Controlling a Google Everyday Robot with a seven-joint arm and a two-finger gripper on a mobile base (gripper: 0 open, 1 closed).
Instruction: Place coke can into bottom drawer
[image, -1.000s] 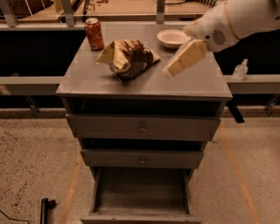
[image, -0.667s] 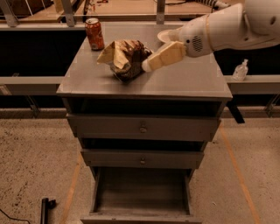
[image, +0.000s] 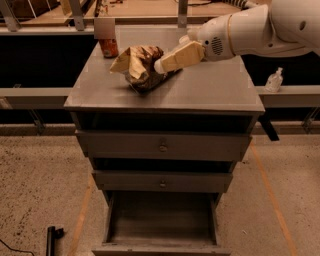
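The red coke can (image: 108, 47) stands upright at the back left corner of the grey cabinet top (image: 210, 90). My gripper (image: 165, 64), on the white arm coming in from the right, hovers over the middle of the top, right beside the brown and tan chip bag (image: 138, 66) and to the right of the can. It holds nothing that I can see. The bottom drawer (image: 162, 220) is pulled open below, with a plain grey inside and nothing in it.
Two shut knobbed drawers (image: 163, 146) sit above the open one. A small clear bottle (image: 274, 80) stands on a ledge at the right. A dark tool (image: 51, 238) lies on the floor at the lower left. The arm hides the back right of the top.
My arm has swung left across the cabinet top, from its right side to beside the chip bag, nearer the can. It now covers the white bowl. The can and bag have not moved.
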